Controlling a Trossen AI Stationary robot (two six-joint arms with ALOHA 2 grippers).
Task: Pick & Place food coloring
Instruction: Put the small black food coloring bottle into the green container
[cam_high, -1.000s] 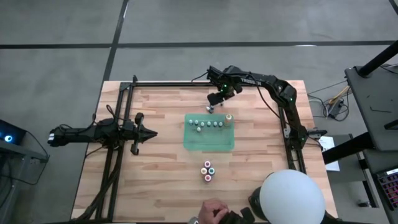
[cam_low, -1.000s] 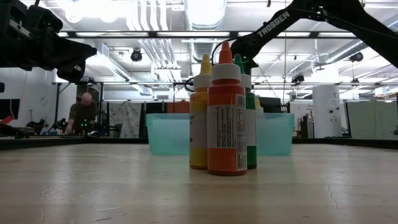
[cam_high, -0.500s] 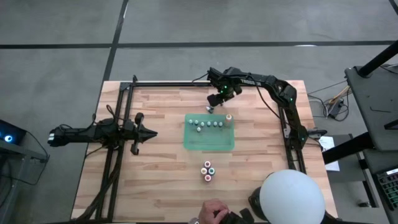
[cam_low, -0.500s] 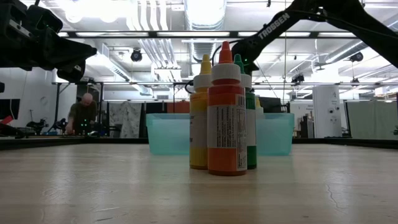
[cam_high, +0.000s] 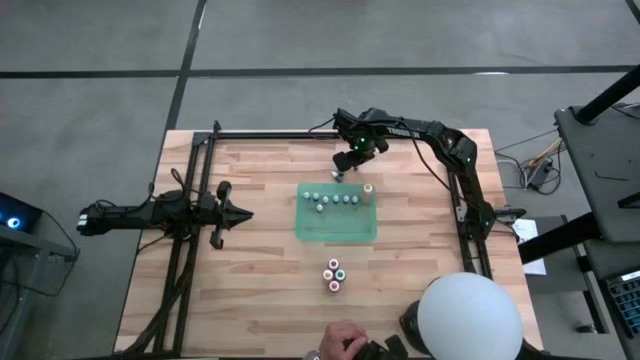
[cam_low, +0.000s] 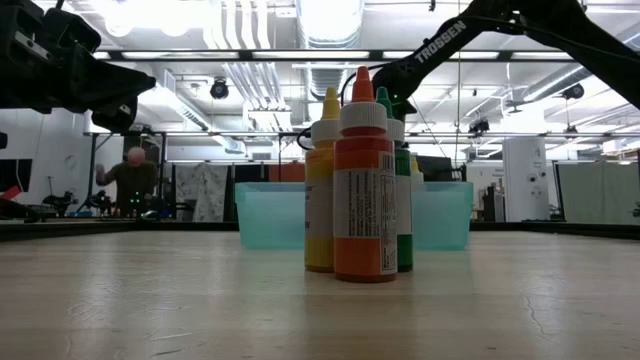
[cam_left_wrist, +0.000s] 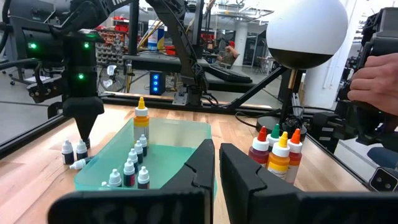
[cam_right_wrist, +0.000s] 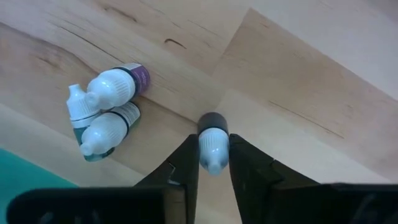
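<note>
A tiny white-capped bottle (cam_right_wrist: 212, 144) stands on the tabletop (cam_high: 260, 270) just behind the green bin (cam_high: 336, 222), gripped between the right claw's (cam_right_wrist: 212, 163) fingers. Three more tiny bottles (cam_right_wrist: 107, 118) lie beside it. The bin holds a row of small bottles (cam_high: 333, 200) and a taller dropper bottle (cam_left_wrist: 141, 121). Since a second ago, the dropper's top reads redder from above and the right claw has narrowed. The left claw (cam_left_wrist: 215, 163) waits clenched, left of the bin. Four larger bottles (cam_high: 335, 274) stand nearer the front edge.
</note>
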